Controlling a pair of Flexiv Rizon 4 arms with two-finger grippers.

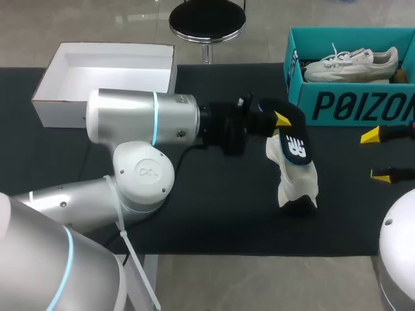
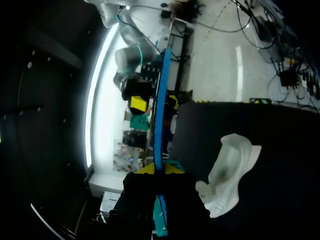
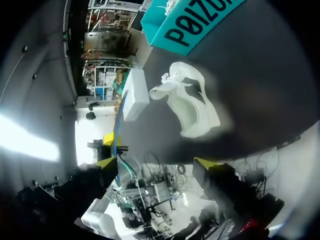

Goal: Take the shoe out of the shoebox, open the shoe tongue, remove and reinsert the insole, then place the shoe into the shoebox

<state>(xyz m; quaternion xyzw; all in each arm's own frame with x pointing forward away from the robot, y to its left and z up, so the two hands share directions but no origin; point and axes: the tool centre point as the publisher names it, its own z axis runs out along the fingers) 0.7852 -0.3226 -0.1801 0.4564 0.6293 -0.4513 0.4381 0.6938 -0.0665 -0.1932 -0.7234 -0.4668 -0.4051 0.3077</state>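
Your left fingers (image 1: 282, 120) are pinching the insole (image 1: 296, 148) right over the white shoe (image 1: 297, 186) on the desk (image 1: 214, 207). Your right fingers (image 1: 371, 136) are spread wide beside the shoebox (image 1: 350, 103).

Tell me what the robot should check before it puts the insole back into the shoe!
1. Left gripper shut on the insole: ok.
2. Shoe out of the shoebox and on the table: ok.
3. Right gripper holding the shoe steady: not ok; it is open and apart from the shoe.
4. Insole close to the shoe: not ok; it is held well above the shoe.
5. Tongue pulled open wide enough: cannot tell.
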